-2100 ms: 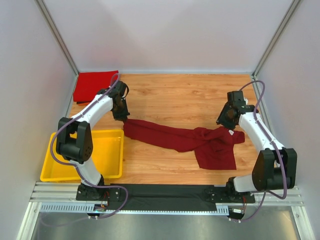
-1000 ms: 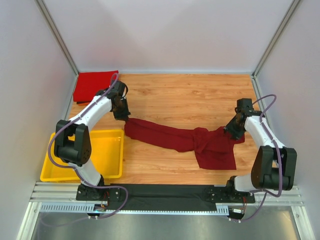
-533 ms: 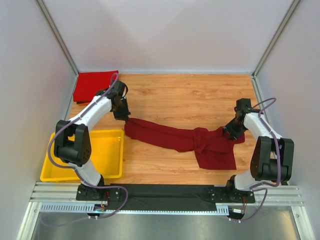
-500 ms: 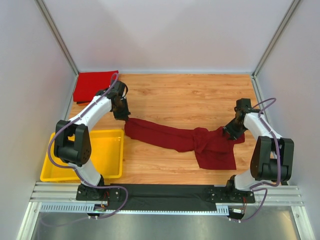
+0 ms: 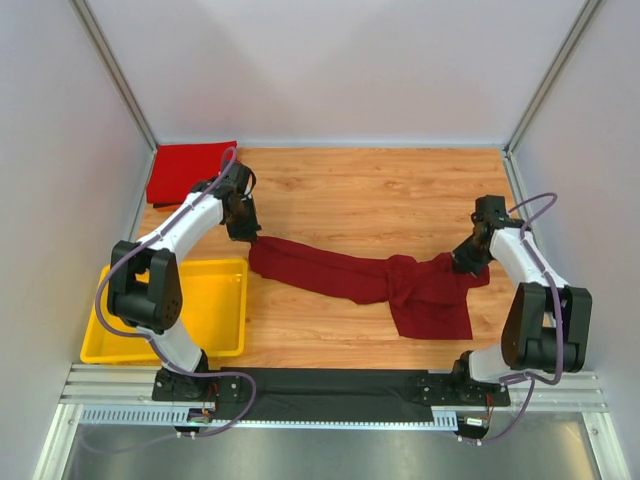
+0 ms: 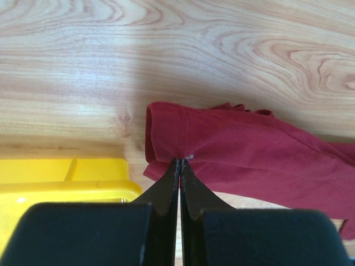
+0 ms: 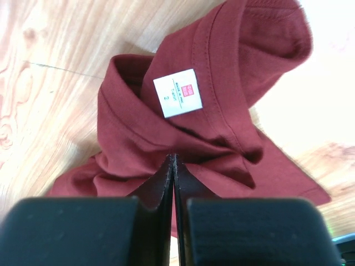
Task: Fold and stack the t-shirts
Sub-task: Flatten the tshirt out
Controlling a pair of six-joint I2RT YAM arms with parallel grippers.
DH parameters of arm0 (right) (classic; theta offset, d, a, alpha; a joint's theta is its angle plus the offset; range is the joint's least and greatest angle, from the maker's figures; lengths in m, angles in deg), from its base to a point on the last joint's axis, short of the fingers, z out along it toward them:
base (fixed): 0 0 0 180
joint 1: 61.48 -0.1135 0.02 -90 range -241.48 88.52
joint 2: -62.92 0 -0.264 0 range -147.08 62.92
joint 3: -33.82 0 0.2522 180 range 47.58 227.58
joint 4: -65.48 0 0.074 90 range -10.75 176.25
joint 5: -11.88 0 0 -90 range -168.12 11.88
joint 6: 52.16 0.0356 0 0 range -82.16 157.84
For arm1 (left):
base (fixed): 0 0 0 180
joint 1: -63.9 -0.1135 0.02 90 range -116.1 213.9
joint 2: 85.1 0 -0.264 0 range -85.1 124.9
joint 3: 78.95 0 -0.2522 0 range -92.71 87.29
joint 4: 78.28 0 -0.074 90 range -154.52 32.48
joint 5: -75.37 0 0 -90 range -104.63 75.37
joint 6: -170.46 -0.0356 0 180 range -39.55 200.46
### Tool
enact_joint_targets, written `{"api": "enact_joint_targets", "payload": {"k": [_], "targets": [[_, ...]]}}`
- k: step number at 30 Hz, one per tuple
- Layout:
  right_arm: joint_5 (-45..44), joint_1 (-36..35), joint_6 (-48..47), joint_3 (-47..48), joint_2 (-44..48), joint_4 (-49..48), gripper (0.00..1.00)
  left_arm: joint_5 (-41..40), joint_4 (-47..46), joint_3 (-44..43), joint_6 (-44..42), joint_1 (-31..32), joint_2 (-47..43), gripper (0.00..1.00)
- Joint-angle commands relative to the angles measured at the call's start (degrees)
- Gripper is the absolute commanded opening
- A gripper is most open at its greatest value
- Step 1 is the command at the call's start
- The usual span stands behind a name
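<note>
The dark maroon t-shirt (image 5: 340, 273) lies crumpled in a long band across the wooden table, with a bunched part at the right. My left gripper (image 5: 249, 233) is shut on its left hem, which shows in the left wrist view (image 6: 249, 149) with the jaws (image 6: 180, 160) pinched together. My right gripper (image 5: 464, 262) is shut just above a fold near the collar (image 7: 138, 127), just below the white label (image 7: 177, 93). The brighter red t-shirt (image 5: 188, 170) lies folded at the back left corner.
A yellow plastic tray (image 5: 215, 310) sits at the front left, just below the left gripper; its corner shows in the left wrist view (image 6: 61, 177). White walls and metal posts close in the table on three sides.
My right gripper has come down from above the table towards the maroon shirt's collar end, shifting slightly right, and closed. The left arm has stayed put.
</note>
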Motion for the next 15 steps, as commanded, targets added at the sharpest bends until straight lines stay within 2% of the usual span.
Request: {"api": "enact_joint_targets", "payload": {"k": [1, 7, 12, 15], "targets": [[-4.2, 0.1, -2.8, 2.9, 4.5, 0.6, 0.0, 0.7, -0.9, 0.4, 0.3, 0.4, -3.1, 0.0], [-8.9, 0.2, -6.8, 5.4, 12.2, 2.5, 0.0, 1.3, -1.7, 1.4, 0.4, 1.1, -4.1, 0.0], [-6.1, 0.2, -8.0, 4.7, 13.3, 2.6, 0.0, 1.3, -2.1, 2.2, 0.8, 1.9, -4.0, 0.0], [-3.4, 0.1, -6.6, 4.7, 9.8, 4.7, 0.23, 1.4, -2.3, 2.4, 0.9, 2.0, -3.8, 0.0]]}}
